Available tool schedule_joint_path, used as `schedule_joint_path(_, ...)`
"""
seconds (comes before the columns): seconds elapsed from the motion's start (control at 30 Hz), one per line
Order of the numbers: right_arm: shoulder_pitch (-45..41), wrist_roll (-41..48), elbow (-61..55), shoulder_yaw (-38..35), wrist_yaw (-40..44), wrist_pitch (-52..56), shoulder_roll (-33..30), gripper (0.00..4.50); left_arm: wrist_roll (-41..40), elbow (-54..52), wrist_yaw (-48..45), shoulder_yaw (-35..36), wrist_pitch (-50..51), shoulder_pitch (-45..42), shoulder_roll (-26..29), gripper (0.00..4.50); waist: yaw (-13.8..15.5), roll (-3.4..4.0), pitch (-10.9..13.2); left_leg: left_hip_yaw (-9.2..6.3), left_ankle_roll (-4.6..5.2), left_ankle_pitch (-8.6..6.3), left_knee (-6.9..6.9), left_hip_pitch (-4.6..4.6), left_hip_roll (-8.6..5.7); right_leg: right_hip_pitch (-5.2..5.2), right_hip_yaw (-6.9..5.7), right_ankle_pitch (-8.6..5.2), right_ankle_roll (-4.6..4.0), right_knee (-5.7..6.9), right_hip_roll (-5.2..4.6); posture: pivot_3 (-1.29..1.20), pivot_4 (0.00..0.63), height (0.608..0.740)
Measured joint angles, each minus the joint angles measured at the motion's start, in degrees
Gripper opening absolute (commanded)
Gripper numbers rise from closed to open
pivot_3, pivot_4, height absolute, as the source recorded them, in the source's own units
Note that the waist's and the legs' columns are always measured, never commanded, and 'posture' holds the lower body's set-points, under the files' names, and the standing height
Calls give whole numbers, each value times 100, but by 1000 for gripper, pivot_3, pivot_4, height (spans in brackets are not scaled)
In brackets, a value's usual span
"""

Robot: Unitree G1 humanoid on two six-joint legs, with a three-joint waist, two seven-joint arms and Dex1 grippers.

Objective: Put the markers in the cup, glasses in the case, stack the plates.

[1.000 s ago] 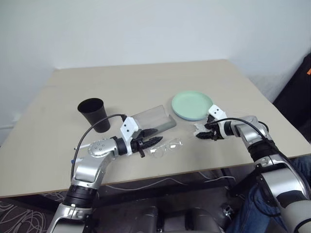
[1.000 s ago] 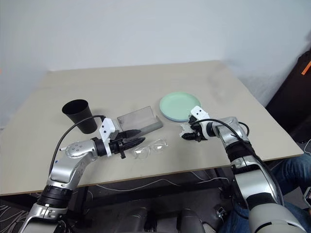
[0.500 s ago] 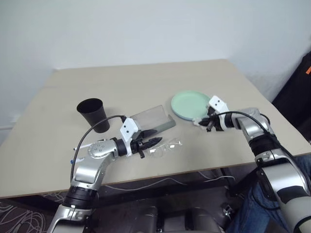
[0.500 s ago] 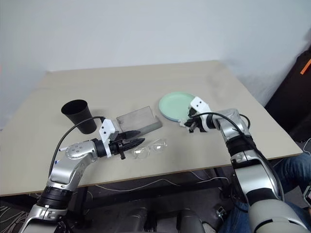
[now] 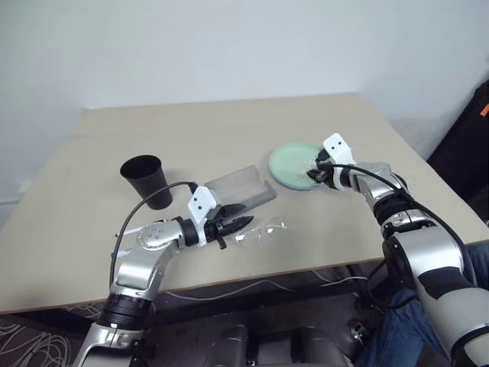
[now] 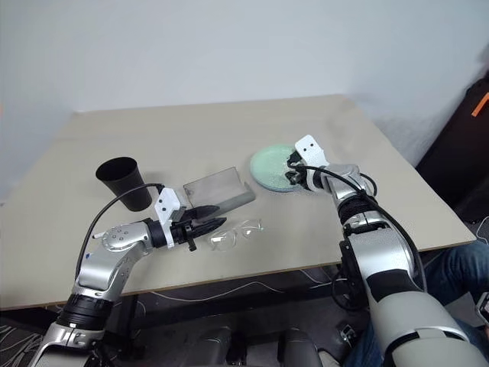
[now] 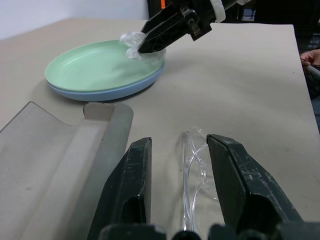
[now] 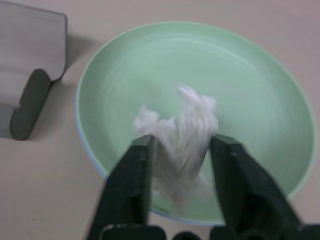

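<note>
Now right gripper [image 8: 177, 150] holding white scrap [image 8: 180, 132] over stacked plates [image 7: 100, 75], left gripper [image 7: 177, 165] hovering half-open around glasses [image 7: 195, 175], beside open case [image 5: 241, 187].

We count on beige table [image 5: 229, 130]: one black tapered plastic cup [image 5: 147, 180]; two round shallow plates, mint green [image 5: 294, 162] stacked on light blue [image 7: 107, 93]; one grey oblong case [image 5: 241, 189]; one clear-framed glasses [image 5: 260, 230]; one crumpled white scrap [image 8: 182, 127].
</note>
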Motion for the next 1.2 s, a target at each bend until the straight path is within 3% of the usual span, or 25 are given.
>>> schedule_joint_path(0.23, 3, 6, -118, -91, 242, -419, -87, 2772, 13, -47, 26, 0, 2, 105, 65, 1754, -1, 0, 0, 0, -1, 0, 0, 1, 11, -3, -4, 0, 0, 3, 6, 0, 0, 721)
schedule_joint_path(0.33, 210, 120, -581, -131, 835, -492, -185, 2772, 82, -24, -35, -10, 2, 50, 172, 1754, 15, -1, -1, -2, -1, 0, 3, 3, 13, -5, -7, -1, 1, 2, 4, 0, 0, 721)
schedule_joint_path(0.5, 1379, 205, -2165, 199, 2073, -493, -453, 2772, 119, 444, -517, -112, 8, -577, 390, 1754, 26, -4, -2, 2, 3, -2, 16, 2, 14, 0, -14, -4, 17, -1, 0, 0, 0, 721)
schedule_joint_path(0.6, 2065, 46, -2896, 554, 2338, -584, -611, 2772, 268, 892, -1047, -356, 48, -1061, 638, 1754, 21, -3, -2, 5, 3, -3, 17, 1, 15, -4, -15, -10, 33, 1, -1, 0, 0, 721)
schedule_joint_path(0.83, 2304, 151, -3714, 642, 2253, -160, -449, 2772, 970, 2193, -2291, -1380, 21, -2466, 724, 1754, 10, -4, 0, 13, 1, -3, 31, 2, 42, -8, -35, 13, 25, 1, 1, 0, 0, 721)
schedule_joint_path(1.0, 2610, 186, -4088, 637, 2070, 16, -362, 2772, 1523, 3200, -2744, -1841, -276, -3067, 478, 1754, 31, -6, 0, 11, 2, -3, 35, -5, 43, -10, -34, 12, 25, -6, -6, 0, 0, 721)
schedule_joint_path(1.2, 2946, 277, -4537, 630, 1849, 170, -300, 2772, 1735, 3899, -3170, -1951, -332, -3539, 71, 1754, 22, -10, -2, 7, 10, -7, 75, -92, 46, -79, -22, 32, 15, 2, -4, 0, 0, 721)
